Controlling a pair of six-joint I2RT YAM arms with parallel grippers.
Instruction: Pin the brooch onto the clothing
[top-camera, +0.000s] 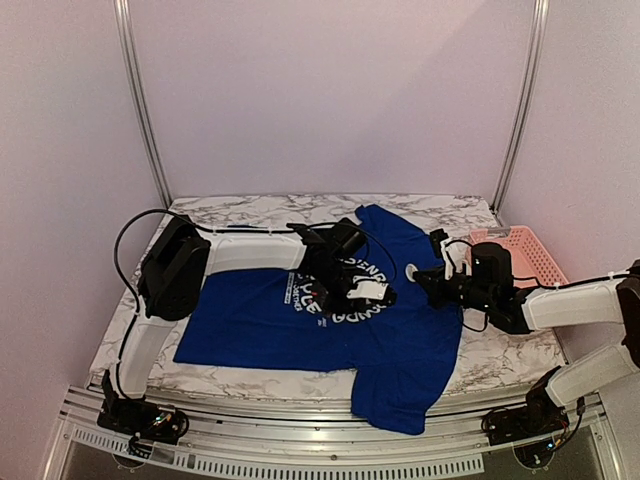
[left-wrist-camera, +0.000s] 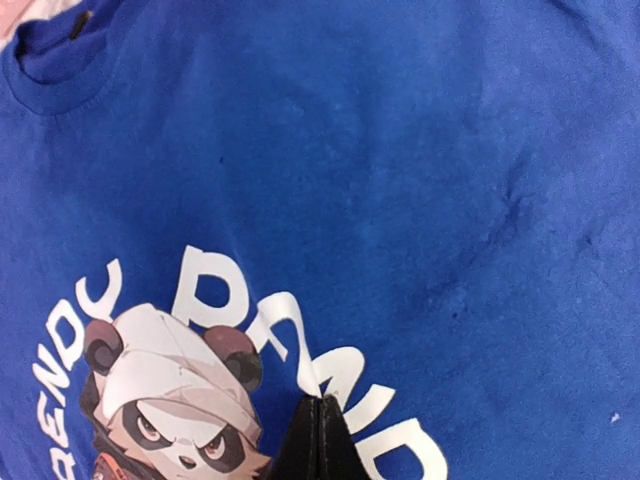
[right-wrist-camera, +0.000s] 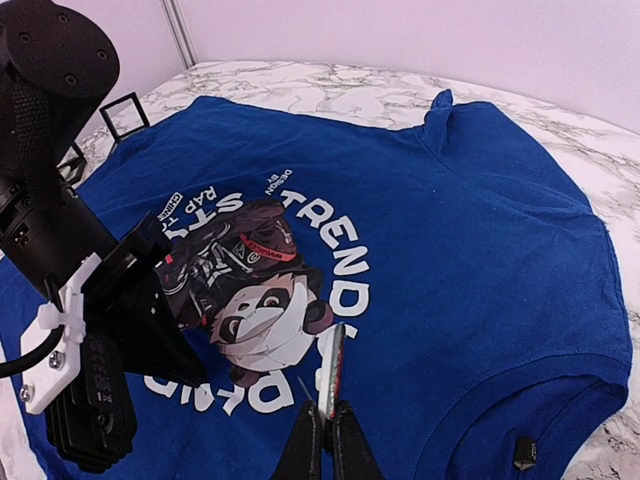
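Though near the brooch (right-wrist-camera: 330, 366), left end effector (left-wrist-camera: 320, 412) over print (right-wrist-camera: 262, 292) on clothing (top-camera: 405, 335).

At six o'clock of the frame the right gripper (right-wrist-camera: 322, 415), two dark fingers pressed together, pinches the brooch (right-wrist-camera: 331, 362). This is a thin, pale ornament seen edge-on, standing up toward twelve o'clock, with a fine pin at its seven o'clock. Beneath lies the clothing (right-wrist-camera: 470, 240), a royal-blue T-shirt spread on a white marble-patterned table (right-wrist-camera: 330, 85). Its panda print ringed with white letters (right-wrist-camera: 255, 290) sits at the brooch's ten o'clock. The black left gripper (right-wrist-camera: 175, 345) covers the print's eight o'clock edge. A small black square frame (right-wrist-camera: 124, 115) lies on the table at ten o'clock.
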